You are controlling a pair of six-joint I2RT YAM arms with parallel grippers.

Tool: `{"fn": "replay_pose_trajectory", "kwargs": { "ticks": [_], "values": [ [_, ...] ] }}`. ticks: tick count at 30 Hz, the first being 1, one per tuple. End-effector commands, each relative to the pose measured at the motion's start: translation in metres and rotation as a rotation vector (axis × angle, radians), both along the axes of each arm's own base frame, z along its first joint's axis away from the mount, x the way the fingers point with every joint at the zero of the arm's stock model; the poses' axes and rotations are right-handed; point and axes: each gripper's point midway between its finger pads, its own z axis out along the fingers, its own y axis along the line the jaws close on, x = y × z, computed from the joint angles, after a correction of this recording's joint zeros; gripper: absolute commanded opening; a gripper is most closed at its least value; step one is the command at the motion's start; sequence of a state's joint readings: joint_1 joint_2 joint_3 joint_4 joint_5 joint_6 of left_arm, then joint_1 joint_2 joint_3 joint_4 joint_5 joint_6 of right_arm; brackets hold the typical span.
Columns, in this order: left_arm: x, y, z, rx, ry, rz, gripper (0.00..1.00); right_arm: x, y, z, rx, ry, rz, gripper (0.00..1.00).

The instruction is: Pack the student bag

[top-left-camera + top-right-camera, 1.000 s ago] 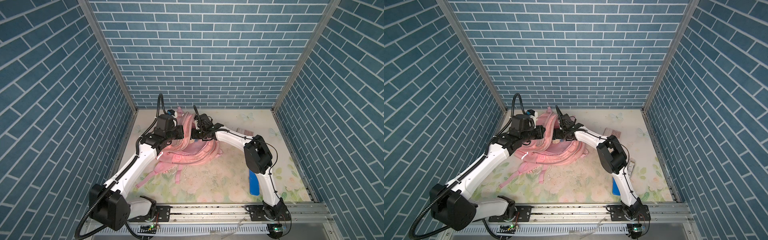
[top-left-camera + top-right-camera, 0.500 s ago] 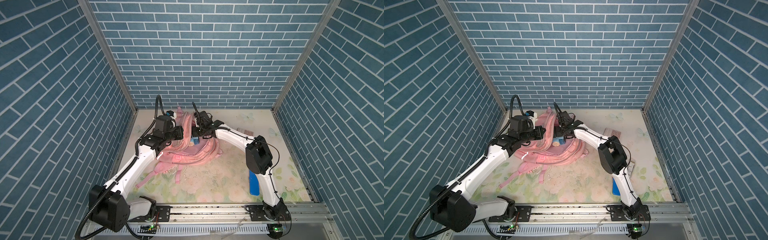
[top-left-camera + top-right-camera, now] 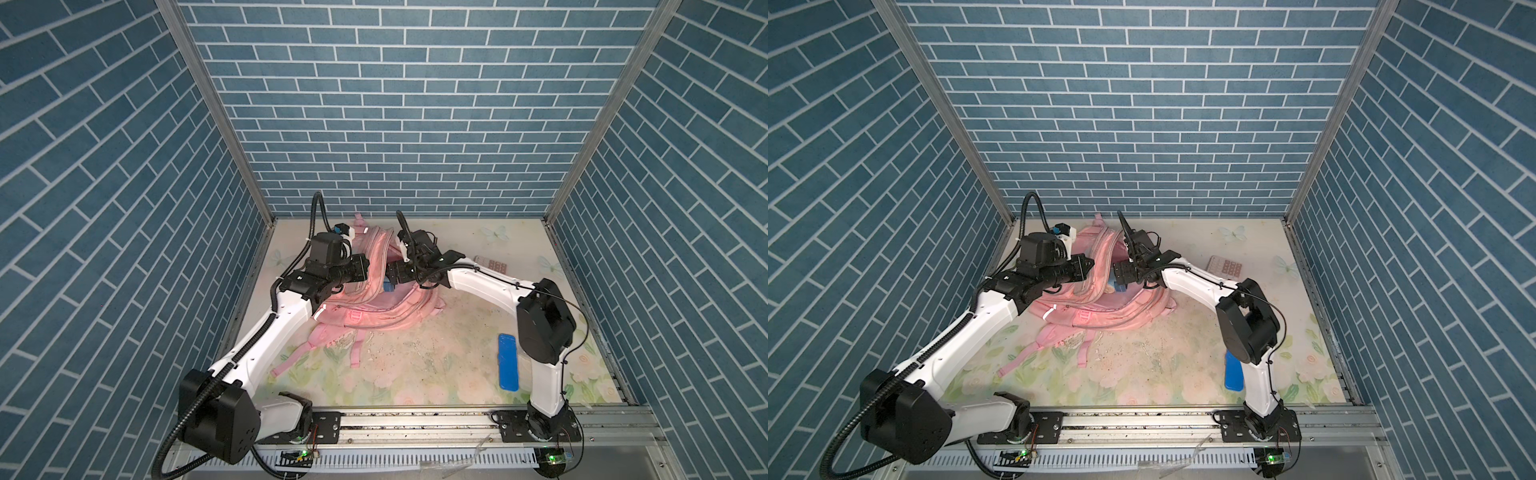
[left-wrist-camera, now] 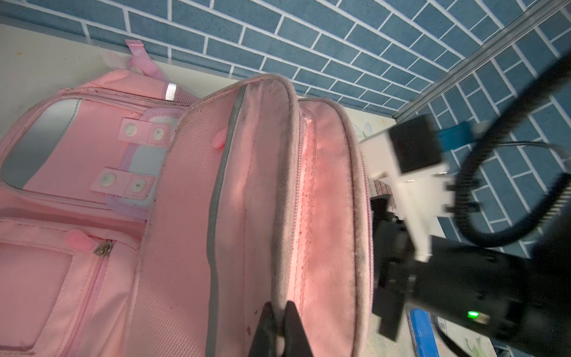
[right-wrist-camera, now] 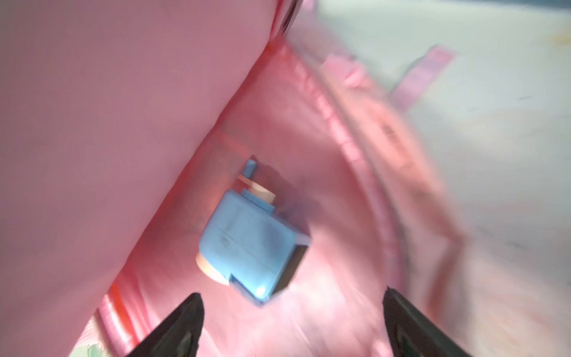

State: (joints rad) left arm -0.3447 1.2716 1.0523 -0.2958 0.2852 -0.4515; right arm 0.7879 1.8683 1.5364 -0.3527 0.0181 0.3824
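Observation:
The student bag point(image 3: 374, 320) point(image 3: 1100, 320) is a pink backpack lying at the back left of the table, its main pocket held open. My left gripper point(image 4: 279, 304) point(image 3: 366, 269) is shut on the grey-piped edge of the bag's flap point(image 4: 278, 185) and holds it up. A small light-blue plastic item point(image 5: 250, 244) point(image 3: 389, 286) point(image 3: 1111, 286) lies loose on the lining inside the bag point(image 5: 92, 123). My right gripper point(image 5: 290, 296) point(image 3: 388, 279) point(image 3: 1116, 275) hangs just above it, open, with nothing between its fingers.
A flat blue case point(image 3: 508, 361) point(image 3: 1232, 374) lies on the floral mat at the front right, beside the right arm's base. A pink-keyed calculator point(image 3: 492, 264) point(image 3: 1225, 266) sits at the back right. The bag's straps point(image 3: 291, 365) trail toward the front left.
My right gripper has drawn back a little from the bag's opening, and the blue item it covered now shows inside. The left gripper keeps its hold on the flap.

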Motion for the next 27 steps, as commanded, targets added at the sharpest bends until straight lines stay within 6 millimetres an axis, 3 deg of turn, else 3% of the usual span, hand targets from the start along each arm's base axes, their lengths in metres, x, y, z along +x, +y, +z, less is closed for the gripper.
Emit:
{"fn": "replay_pose_trajectory", "kwargs": {
  "ticks": [1, 7, 12, 13, 15, 19, 27],
  "values": [
    [0.001, -0.013, 0.008, -0.026, -0.051, -0.040, 0.00, -0.017, -0.057, 0.003, -0.134, 0.013, -0.091, 0.90],
    [-0.009, -0.042, -0.040, 0.020, 0.018, -0.100, 0.00, -0.057, -0.164, -0.025, -0.142, 0.127, -0.341, 0.91],
    [-0.015, -0.063, -0.073, 0.081, 0.064, -0.119, 0.01, -0.090, -0.234, -0.056, -0.069, 0.234, -0.533, 0.92],
    [-0.017, -0.068, -0.077, 0.089, 0.071, -0.127, 0.17, -0.098, -0.245, -0.064, -0.069, 0.258, -0.569, 0.93],
    [-0.022, -0.078, -0.078, 0.099, 0.068, -0.142, 0.39, -0.113, -0.262, -0.078, -0.088, 0.294, -0.621, 0.93],
    [-0.035, -0.099, -0.064, 0.091, 0.031, -0.165, 0.69, -0.136, -0.287, -0.102, -0.133, 0.357, -0.717, 0.97],
    [-0.066, -0.148, -0.047, 0.083, 0.006, -0.269, 0.73, -0.157, -0.301, -0.135, -0.139, 0.464, -0.807, 0.97]
  ]
}}
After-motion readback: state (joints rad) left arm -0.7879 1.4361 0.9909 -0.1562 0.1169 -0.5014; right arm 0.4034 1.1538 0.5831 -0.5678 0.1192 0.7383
